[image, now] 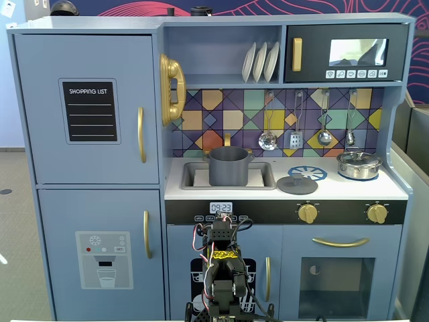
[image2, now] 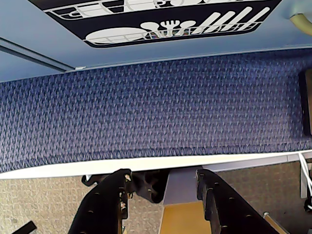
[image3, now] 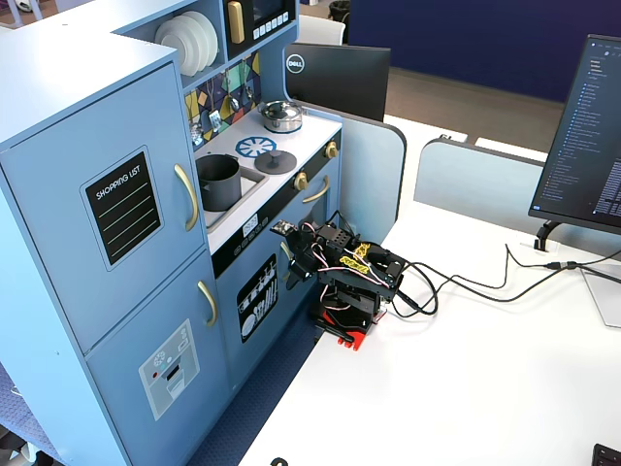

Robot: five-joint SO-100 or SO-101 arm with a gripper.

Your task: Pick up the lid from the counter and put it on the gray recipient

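Gripper [image2: 163, 187] spread, empty, parked low; lid [image: 297, 183] sits well above it — rise, then pinch the knob squarely.

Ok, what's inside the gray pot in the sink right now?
Nothing visible. The gray pot stands open in the sink, its lid lying on the counter to its right. Its wall hides the bottom in both fixed views.

arm [image3: 349, 277]: folded low | hand [image2: 163, 187]: fingers apart, empty

Gray recipient [image: 228, 166] in sink, lid [image: 297, 184] beside, apparently apart
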